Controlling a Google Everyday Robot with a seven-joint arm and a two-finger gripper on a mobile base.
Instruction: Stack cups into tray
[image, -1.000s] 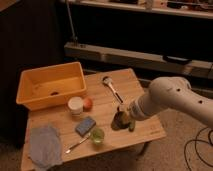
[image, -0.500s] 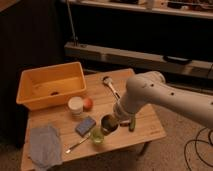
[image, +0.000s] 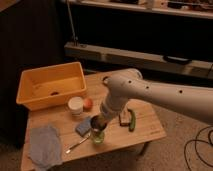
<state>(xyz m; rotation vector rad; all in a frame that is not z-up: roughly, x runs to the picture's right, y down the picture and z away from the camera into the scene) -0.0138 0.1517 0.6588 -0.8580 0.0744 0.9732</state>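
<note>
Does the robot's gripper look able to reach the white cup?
Probably, but not to grab it: the gripper hangs close by, and nothing covers the white cup, yet it is shut on the brown cup above the green cup.

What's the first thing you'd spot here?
The big white robot arm reaching over the wooden table, its gripper shut on a dark brown cup right above the green cup near the front edge. Then the bright yellow tray at the table's back left.

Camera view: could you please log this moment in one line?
hand: shut on brown cup | where: over green cup | tray: back left
</note>
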